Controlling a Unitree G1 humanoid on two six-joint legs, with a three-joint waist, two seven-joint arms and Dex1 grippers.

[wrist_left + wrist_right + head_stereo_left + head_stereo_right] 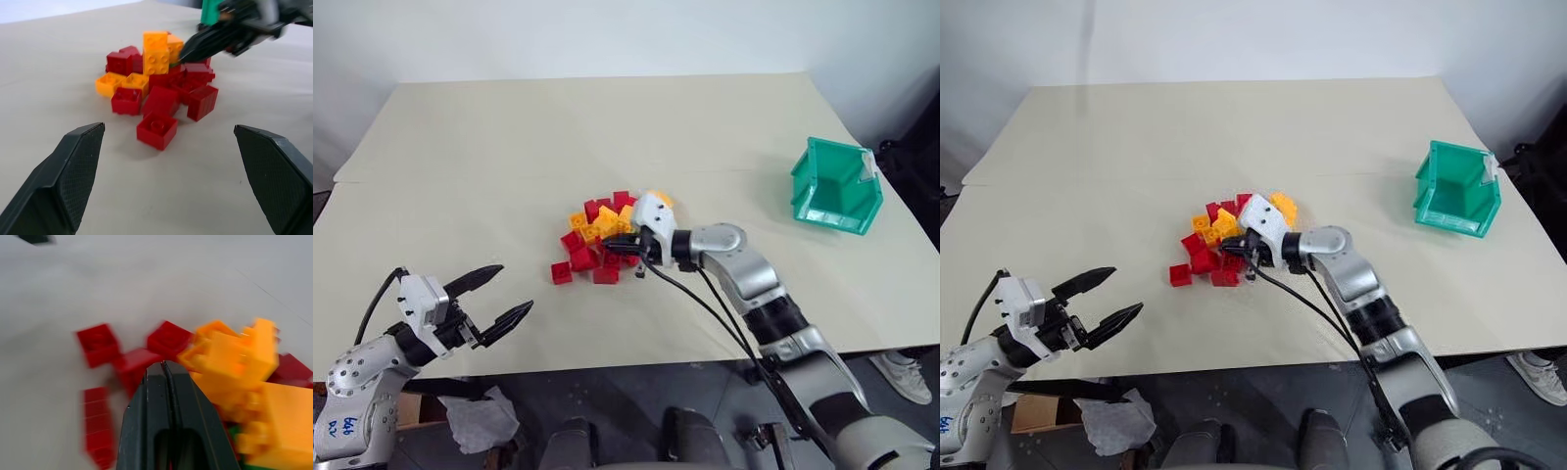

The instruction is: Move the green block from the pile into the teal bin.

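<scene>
desk [607,147]: cream top | teal bin [835,186]: far right, well apart from pile [604,238] | right end effector [610,247]: pressed together, tips in pile | left end effector [499,299]: spread, idle | green block [235,436]: sliver under yellow bricks, not visibly gripped | step: pick; next: secure block, lift clear.

red and yellow pile [604,238] (green block [234,432] peeking), teal bin [835,186].

A pale table [509,147] carries the pile [599,243] mid-surface and the teal bin [835,186] well apart.
</scene>
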